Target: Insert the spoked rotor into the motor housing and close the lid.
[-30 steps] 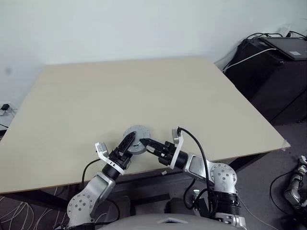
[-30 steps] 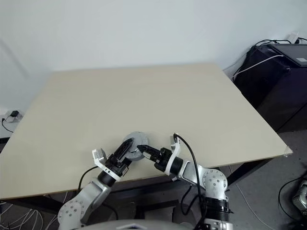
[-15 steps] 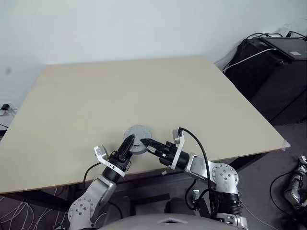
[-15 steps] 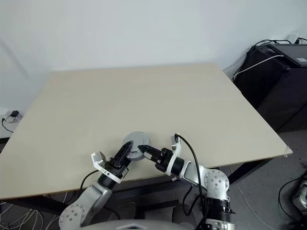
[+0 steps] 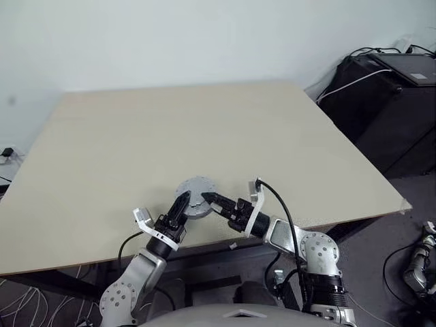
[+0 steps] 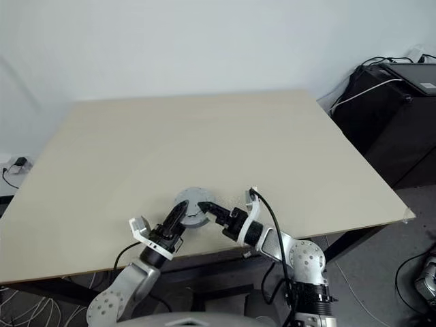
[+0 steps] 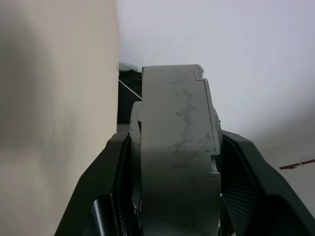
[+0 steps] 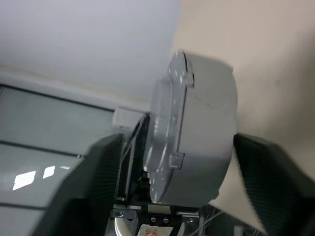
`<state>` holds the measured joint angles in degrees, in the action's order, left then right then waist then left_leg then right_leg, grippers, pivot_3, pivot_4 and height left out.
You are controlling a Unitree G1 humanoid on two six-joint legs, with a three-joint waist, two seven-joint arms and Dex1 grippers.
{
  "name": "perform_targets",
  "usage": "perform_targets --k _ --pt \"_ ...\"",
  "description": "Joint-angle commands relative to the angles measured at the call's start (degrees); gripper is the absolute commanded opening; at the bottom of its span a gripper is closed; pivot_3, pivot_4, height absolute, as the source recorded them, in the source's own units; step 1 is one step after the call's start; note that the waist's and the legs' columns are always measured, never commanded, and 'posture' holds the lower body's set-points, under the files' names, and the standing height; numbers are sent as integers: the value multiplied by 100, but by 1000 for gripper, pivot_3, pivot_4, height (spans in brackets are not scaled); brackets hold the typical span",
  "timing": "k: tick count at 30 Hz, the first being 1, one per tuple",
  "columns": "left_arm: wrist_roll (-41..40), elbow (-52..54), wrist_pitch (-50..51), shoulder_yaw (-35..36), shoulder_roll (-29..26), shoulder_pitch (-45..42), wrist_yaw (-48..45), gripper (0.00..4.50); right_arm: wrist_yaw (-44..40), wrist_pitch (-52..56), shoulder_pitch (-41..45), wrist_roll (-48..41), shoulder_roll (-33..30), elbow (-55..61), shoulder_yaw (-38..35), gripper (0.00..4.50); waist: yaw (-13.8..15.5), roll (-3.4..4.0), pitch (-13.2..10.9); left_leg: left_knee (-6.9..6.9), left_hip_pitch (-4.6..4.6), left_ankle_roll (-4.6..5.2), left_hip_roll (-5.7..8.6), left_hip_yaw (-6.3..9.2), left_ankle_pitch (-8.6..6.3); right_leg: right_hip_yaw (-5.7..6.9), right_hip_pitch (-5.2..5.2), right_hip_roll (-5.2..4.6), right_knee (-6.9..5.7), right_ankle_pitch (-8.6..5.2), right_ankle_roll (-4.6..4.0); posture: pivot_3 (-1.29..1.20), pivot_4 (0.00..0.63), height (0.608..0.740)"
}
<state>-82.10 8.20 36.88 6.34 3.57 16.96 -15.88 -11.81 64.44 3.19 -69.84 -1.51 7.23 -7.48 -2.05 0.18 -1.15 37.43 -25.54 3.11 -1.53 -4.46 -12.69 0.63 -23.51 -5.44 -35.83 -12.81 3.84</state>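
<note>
A: How do the two tools stand?

B: The left tool [image 5: 182, 202] is closed on the grey round assembly [image 5: 195, 197], one finger on each flat side; in the left wrist view its pads [image 7: 240, 187] press on the housing [image 7: 177, 152]. The right tool [image 5: 209, 199] has its jaws spread wide. In the right wrist view its fingers [image 8: 268, 179] stand apart from the part, so it does not grip.

A: Where is the part?

B: Near the front edge of the desk [image 5: 204, 129], between the two tools, with the lid [image 8: 165, 132] on it. I cannot see the spoked rotor; I judge it is inside, but this is hidden.

A: How will it handle?

B: I think stiff and rather heavy for its size, with smooth matt walls that can slip. It is best to hold it across the flat faces or by the thick rim, not by the thin lid edge.
</note>
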Motion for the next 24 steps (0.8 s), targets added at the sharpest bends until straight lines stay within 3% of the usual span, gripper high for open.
perform_targets --k 1,6,14,19,24 --pt "-55 198 -235 118 353 -246 -96 2119 2 -135 -26 -33 -95 256 -123 4500 1 0 0 0 0 0 -1 0 0 0 0 1 0 0 0 0 0 740" --pt "46 100 -648 420 312 -486 -44 2119 -166 -685 -248 899 -604 753 214 4500 34 -1 0 2 0 0 2 -1 0 0 1 -1 1 0 0 0 0 740" --pt "390 -526 -1476 1214 201 -1288 523 2119 -1169 -3748 -985 4026 -1656 1337 1500 4500 77 -17 5 21 0 1 19 -1 0 0 11 10 1 1 4 0 0 740" --pt "615 -1062 -1531 1541 17 -1877 611 2119 -1426 -5085 -1360 4992 -1825 1191 1659 4500 101 -44 0 40 0 1 24 1 0 1 20 17 -1 4 17 0 0 740" --pt "858 -1686 -1332 1724 -266 -2428 548 2119 -1597 -5768 -1662 5429 -1911 1080 1625 4500 137 -76 -5 52 0 2 3 -1 0 1 25 17 -1 12 29 0 0 740"
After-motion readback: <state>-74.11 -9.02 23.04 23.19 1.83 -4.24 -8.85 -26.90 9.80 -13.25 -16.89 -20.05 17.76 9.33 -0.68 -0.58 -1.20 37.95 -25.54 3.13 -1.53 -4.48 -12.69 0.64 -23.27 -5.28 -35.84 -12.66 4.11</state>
